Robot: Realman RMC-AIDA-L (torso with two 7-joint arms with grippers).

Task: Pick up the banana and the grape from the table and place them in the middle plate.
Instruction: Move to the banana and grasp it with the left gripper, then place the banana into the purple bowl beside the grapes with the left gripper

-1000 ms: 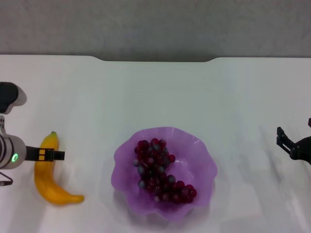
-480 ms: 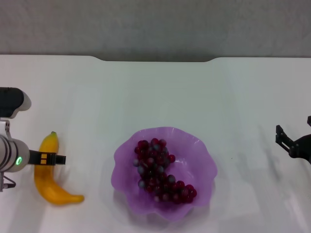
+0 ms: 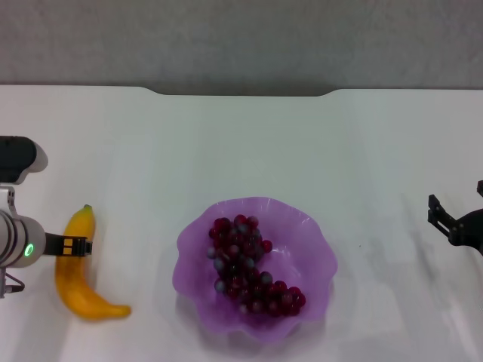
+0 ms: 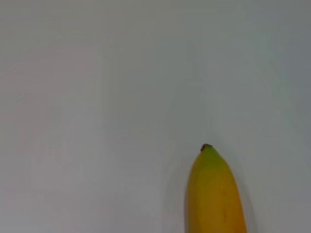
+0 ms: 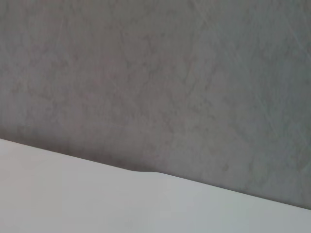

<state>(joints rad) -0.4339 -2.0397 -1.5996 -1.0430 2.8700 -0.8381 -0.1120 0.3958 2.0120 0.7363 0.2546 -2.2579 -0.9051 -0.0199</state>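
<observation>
The banana [image 3: 81, 290] lies on the white table [image 3: 226, 151] at the left; its greenish tip also shows in the left wrist view [image 4: 214, 194]. My left gripper [image 3: 75, 245] is right over the banana's upper half, reaching in from the left. The grape bunch [image 3: 249, 264] lies inside the purple scalloped middle plate [image 3: 317, 249], at the centre front. My right gripper [image 3: 456, 210] is open and empty at the far right, well away from the plate.
The table's notched far edge [image 3: 241, 93] runs along the back, with a grey wall behind it; the right wrist view shows only that edge [image 5: 146, 172] and the wall. Bare tabletop lies between the banana and the plate.
My left gripper has started to close and dropped slightly over the banana. The banana's upper end has shifted slightly to the right; the grapes and plate have not moved. The right arm has barely shifted.
</observation>
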